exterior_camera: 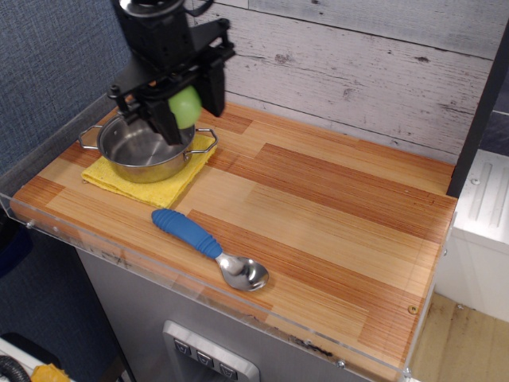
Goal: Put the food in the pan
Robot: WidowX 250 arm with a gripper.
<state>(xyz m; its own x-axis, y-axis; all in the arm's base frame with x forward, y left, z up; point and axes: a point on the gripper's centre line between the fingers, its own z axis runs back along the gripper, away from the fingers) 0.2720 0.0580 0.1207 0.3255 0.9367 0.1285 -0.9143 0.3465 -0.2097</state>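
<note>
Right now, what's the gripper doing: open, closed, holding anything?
Gripper: closed on the green fruit, held up over the pan, not released.

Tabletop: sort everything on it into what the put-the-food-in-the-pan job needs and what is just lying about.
Job:
green fruit, held in the gripper
steel pan

Lying about:
yellow cloth under the pan
blue-handled spoon
</note>
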